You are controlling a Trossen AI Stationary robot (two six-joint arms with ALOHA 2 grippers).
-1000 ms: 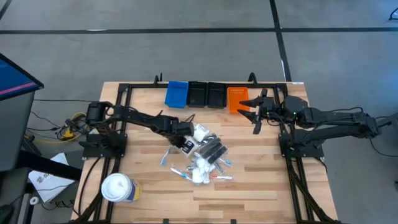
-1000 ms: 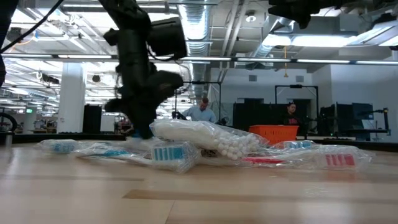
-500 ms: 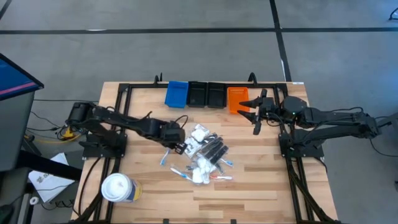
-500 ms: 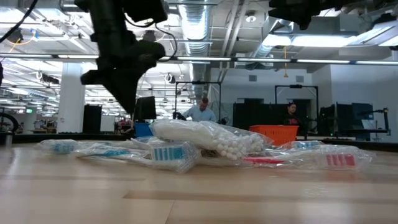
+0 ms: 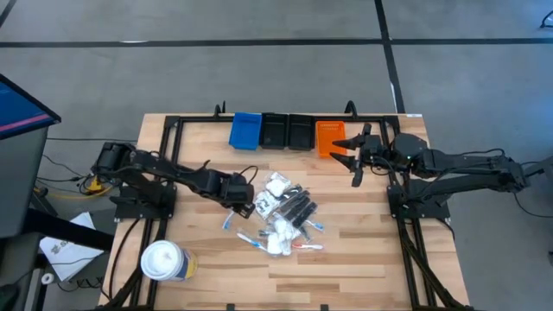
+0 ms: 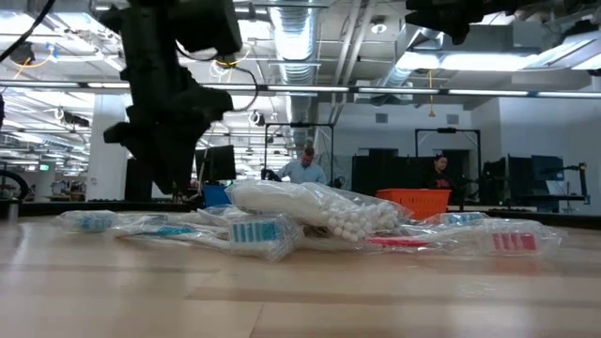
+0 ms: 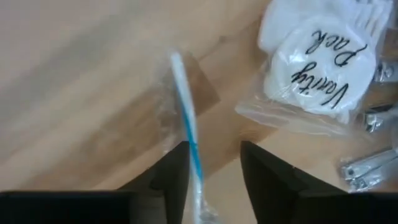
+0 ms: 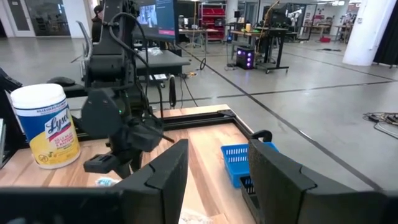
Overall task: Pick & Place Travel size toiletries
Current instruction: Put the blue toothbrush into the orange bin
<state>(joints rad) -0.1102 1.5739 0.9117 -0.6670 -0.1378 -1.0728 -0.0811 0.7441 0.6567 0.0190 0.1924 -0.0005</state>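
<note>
Pulled left tool [image 5: 248, 207] back to pile's edge, fingers parted over wrapped toothbrush [image 7: 186, 140] on surface [image 5: 363, 250]. Step: picking. Next: lower, close on it. Right tool [image 5: 350, 160] open, waiting by orange bin [image 5: 328, 136].

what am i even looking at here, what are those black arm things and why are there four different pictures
These are two robot arms at a wooden table, each ending in a two-finger gripper. One picture looks straight down from above, one looks level across the tabletop, and two come from cameras on the arms' wrists.

In the middle lies a pile of travel size toiletries: clear packets, black combs and thin toothbrush-like sticks. Along the far edge stand a blue bin, two black bins and an orange bin. A white tub sits at the near left corner.

The left gripper is low at the pile's left edge, fingers apart over a wrapped blue-and-white stick, holding nothing. The right gripper waits open and empty beside the orange bin.
</note>
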